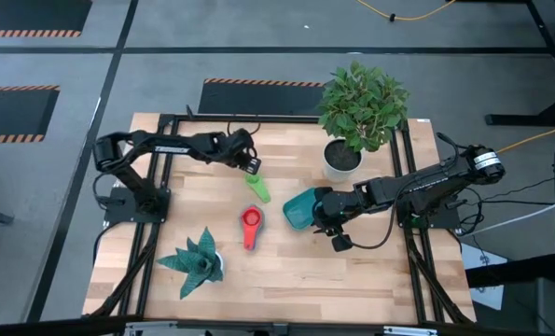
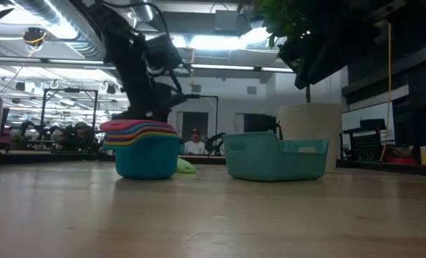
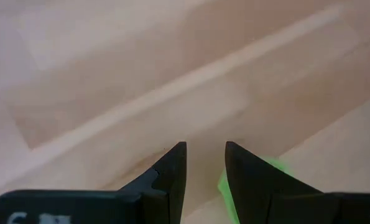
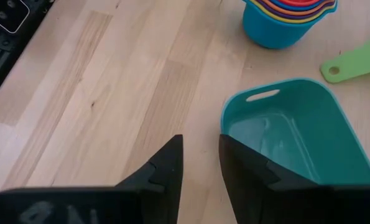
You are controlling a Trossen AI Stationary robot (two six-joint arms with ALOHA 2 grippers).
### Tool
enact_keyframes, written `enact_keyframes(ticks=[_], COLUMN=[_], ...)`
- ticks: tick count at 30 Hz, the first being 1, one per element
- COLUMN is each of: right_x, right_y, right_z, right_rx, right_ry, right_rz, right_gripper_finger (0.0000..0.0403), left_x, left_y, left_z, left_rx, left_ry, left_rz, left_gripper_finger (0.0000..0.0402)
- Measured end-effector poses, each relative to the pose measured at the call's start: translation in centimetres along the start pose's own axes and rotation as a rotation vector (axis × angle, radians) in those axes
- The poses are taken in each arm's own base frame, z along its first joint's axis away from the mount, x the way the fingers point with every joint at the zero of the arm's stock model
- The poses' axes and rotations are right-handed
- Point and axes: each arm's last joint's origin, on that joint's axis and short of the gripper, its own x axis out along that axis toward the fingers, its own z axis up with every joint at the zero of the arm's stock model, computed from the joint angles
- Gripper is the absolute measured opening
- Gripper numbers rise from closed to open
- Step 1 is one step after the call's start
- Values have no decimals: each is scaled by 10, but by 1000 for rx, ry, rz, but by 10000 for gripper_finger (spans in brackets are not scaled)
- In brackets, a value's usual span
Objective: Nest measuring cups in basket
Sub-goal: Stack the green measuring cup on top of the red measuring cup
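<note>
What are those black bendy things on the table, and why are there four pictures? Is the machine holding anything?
They are two robot arms with pinching grippers. One picture looks down from above, one looks across from table height, and two come from small cameras on the arms' wrists. On the wooden table sit a stack of coloured measuring cups, one green cup lying apart, an empty teal basket, a potted plant and a spiky green plant. The left gripper hovers just above the green cup, and the right gripper is beside the basket. Both have a narrow gap between their fingers and hold nothing.

nested cup stack (image 2: 144, 147) stands beside empty teal basket (image 2: 276, 156); green cup (image 1: 257, 188) apart.
</note>
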Motion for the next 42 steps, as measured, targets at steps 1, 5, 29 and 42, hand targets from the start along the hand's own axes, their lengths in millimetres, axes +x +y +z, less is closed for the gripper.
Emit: enact_keyframes(ticks=[1, 5, 29, 42], right_x=[0, 0, 0, 0], right_y=[0, 0, 0, 0], right_z=[0, 0, 1, 1], right_rx=[0, 5, 59, 60], right_ry=[0, 0, -7, -8], right_rz=[0, 0, 0, 0], right_gripper_finger=[108, 108, 108, 108], left_x=[4, 15, 16, 15], left_y=[0, 0, -21, -24], left_z=[-1, -7, -18, -19], left_rx=[-10, -13, 41, 43], left_ry=[18, 88, 85, 151], left_rz=[-1, -19, -107, -194], left_gripper_finger=[104, 104, 104, 104])
